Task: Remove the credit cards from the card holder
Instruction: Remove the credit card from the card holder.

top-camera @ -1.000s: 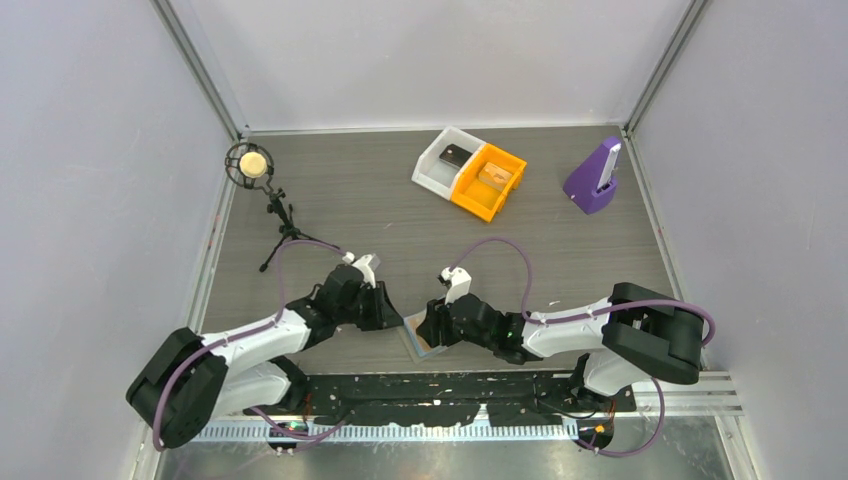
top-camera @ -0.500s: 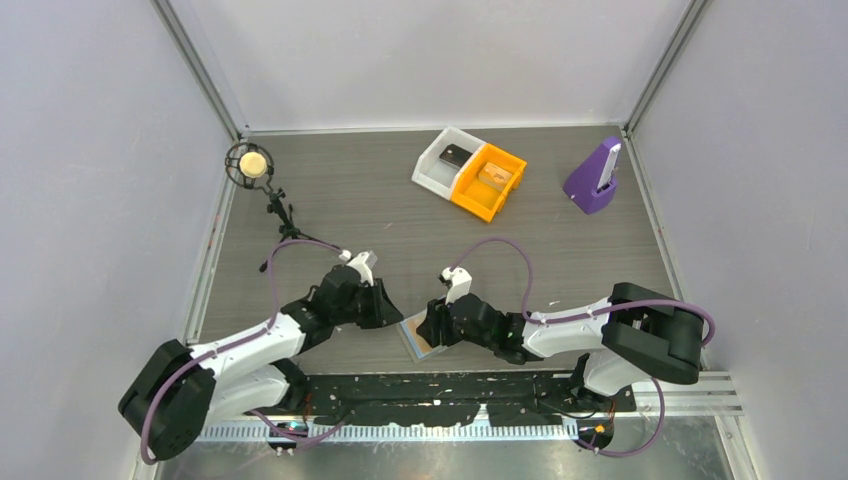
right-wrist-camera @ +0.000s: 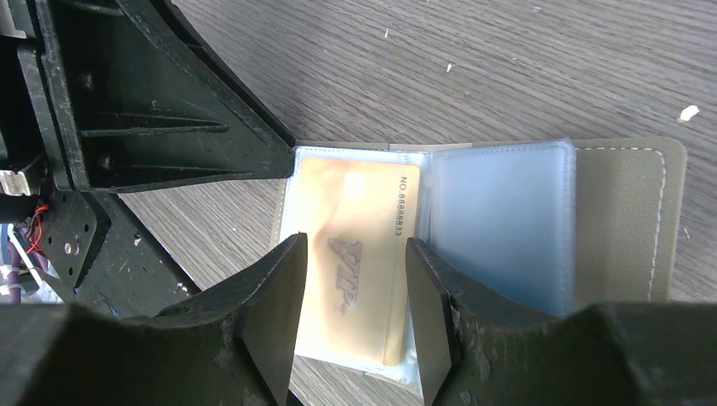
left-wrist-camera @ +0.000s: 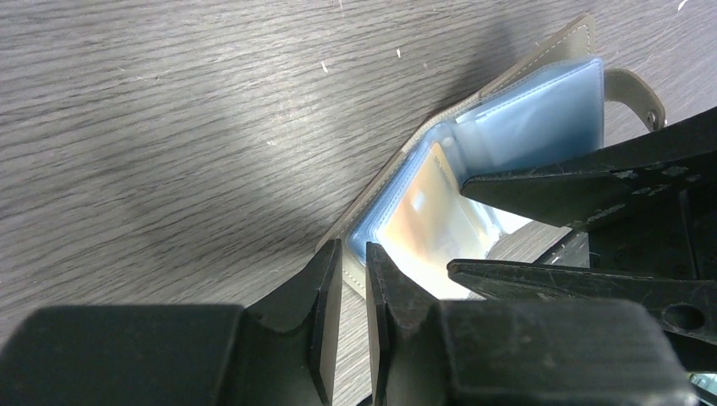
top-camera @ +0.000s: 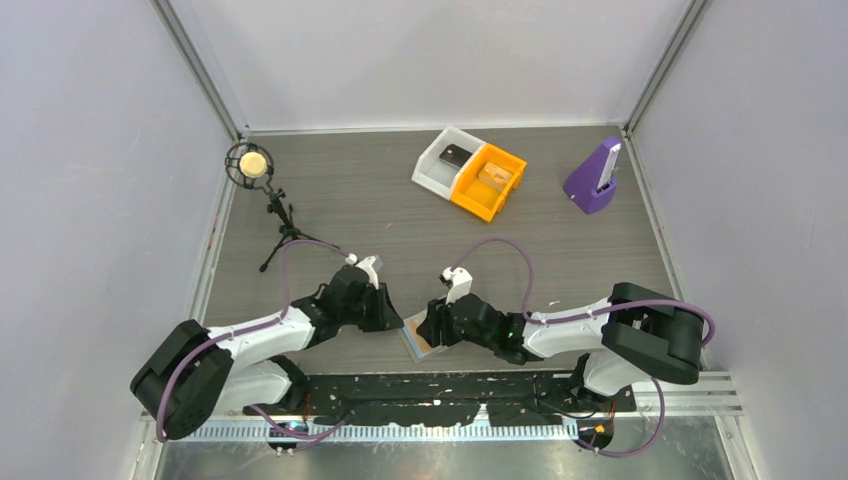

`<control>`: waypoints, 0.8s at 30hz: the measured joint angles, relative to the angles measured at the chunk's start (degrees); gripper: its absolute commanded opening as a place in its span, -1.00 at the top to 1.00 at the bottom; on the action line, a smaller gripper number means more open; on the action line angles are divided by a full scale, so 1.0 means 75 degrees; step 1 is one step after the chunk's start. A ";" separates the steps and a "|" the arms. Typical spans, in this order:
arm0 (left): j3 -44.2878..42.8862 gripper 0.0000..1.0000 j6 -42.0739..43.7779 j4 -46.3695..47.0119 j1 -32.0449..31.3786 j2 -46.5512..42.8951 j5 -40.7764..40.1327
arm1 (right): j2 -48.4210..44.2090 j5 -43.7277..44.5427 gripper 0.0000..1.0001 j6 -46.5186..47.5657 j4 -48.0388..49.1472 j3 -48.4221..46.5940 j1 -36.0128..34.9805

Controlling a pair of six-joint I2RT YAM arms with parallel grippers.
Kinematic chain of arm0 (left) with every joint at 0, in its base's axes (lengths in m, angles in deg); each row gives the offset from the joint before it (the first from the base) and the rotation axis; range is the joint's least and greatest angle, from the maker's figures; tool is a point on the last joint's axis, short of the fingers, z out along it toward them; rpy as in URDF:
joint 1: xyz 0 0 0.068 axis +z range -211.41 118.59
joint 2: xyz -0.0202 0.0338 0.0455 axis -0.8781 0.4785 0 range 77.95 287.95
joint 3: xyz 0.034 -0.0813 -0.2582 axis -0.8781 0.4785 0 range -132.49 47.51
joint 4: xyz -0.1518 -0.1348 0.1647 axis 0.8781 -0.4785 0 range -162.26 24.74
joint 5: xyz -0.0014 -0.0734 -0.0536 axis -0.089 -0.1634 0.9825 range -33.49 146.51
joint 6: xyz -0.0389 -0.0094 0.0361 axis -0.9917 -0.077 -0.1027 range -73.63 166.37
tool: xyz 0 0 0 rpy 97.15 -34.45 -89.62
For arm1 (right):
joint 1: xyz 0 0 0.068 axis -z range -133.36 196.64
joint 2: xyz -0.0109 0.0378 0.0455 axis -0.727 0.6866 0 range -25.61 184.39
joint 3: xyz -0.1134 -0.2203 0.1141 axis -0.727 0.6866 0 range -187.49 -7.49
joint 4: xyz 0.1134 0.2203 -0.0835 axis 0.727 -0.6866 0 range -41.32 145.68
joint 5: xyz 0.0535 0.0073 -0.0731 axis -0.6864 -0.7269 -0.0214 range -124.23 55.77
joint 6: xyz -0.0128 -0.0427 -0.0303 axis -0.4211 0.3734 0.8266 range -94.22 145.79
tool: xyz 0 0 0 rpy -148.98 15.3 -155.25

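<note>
The card holder (top-camera: 420,337) lies open near the table's front edge, grey-brown outside (right-wrist-camera: 626,220) with light blue sleeves (left-wrist-camera: 524,110). Its tab (left-wrist-camera: 634,89) sticks out at the far side. A gold card (right-wrist-camera: 355,245) printed "VIP" sits in the left sleeve; it also shows in the left wrist view (left-wrist-camera: 423,211). My left gripper (left-wrist-camera: 353,254) is nearly shut, its tips apart at the holder's left corner. My right gripper (right-wrist-camera: 351,279) is open, its fingers straddling the gold card's near end from above.
A white bin (top-camera: 447,158) and an orange bin (top-camera: 490,180) stand at the back, each with an item inside. A purple stand (top-camera: 593,180) is at the back right, a microphone on a tripod (top-camera: 250,165) at the back left. The black base rail (top-camera: 440,385) is just in front of the holder.
My left arm drew slightly back to the left, then returned to the holder's left corner. The right gripper and the holder have stayed in place.
</note>
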 measured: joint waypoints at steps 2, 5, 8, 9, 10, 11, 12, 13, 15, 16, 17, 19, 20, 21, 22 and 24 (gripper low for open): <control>-0.0041 0.63 0.0000 0.0006 -0.0003 0.0058 0.0000 | 0.0000 0.0000 -0.09 0.0000 0.0000 0.0000 0.0003; -0.0114 0.63 0.0000 0.0015 -0.0003 0.0181 0.0009 | 0.0000 0.0000 -0.09 0.0000 0.0003 0.0003 0.0006; -0.0201 0.63 0.0000 0.0032 -0.0006 0.0315 0.0012 | 0.0000 0.0000 -0.09 0.0000 0.0000 0.0003 0.0006; -0.0230 0.63 0.0006 0.0035 -0.0006 0.0353 0.0009 | 0.0000 0.0003 -0.09 0.0000 0.0000 0.0006 0.0006; -0.0248 0.63 0.0003 0.0032 -0.0006 0.0379 0.0009 | 0.0000 0.0003 -0.09 0.0000 0.0003 0.0009 0.0009; -0.0254 0.63 0.0003 0.0029 -0.0009 0.0385 0.0006 | 0.0000 0.0003 -0.09 0.0000 0.0003 0.0009 0.0006; -0.0262 0.63 0.0003 0.0009 -0.0012 0.0385 -0.0003 | 0.0000 0.0003 -0.09 0.0000 0.0006 0.0009 0.0009; -0.0271 0.63 0.0003 -0.0006 -0.0017 0.0385 -0.0017 | 0.0000 0.0003 -0.09 0.0000 0.0012 0.0015 0.0009; -0.0289 0.63 0.0003 -0.0047 -0.0050 0.0379 -0.0067 | 0.0000 0.0003 -0.09 -0.0003 0.0041 0.0029 0.0009; -0.0291 0.63 0.0003 -0.0058 -0.0061 0.0367 -0.0090 | 0.0000 0.0003 -0.09 -0.0003 0.0052 0.0035 0.0009; -0.0289 0.63 0.0000 -0.0082 -0.0076 0.0347 -0.0125 | 0.0000 0.0003 -0.10 -0.0003 0.0058 0.0038 0.0009; -0.0289 0.64 0.0000 -0.0114 -0.0102 0.0312 -0.0192 | 0.0000 0.0003 -0.10 -0.0006 0.0070 0.0044 0.0009; -0.0289 0.63 0.0000 -0.0125 -0.0114 0.0297 -0.0224 | 0.0000 0.0003 -0.10 -0.0006 0.0073 0.0044 0.0009; -0.0289 0.63 0.0000 -0.0134 -0.0117 0.0297 -0.0245 | 0.0000 0.0003 -0.09 -0.0006 0.0073 0.0044 0.0009; -0.0289 0.64 -0.0003 -0.0134 -0.0117 0.0297 -0.0254 | 0.0000 0.0003 -0.10 -0.0012 0.0073 0.0044 0.0009; -0.0289 0.64 -0.0015 -0.0134 -0.0117 0.0309 -0.0254 | 0.0000 0.0003 -0.10 -0.0020 0.0073 0.0044 0.0009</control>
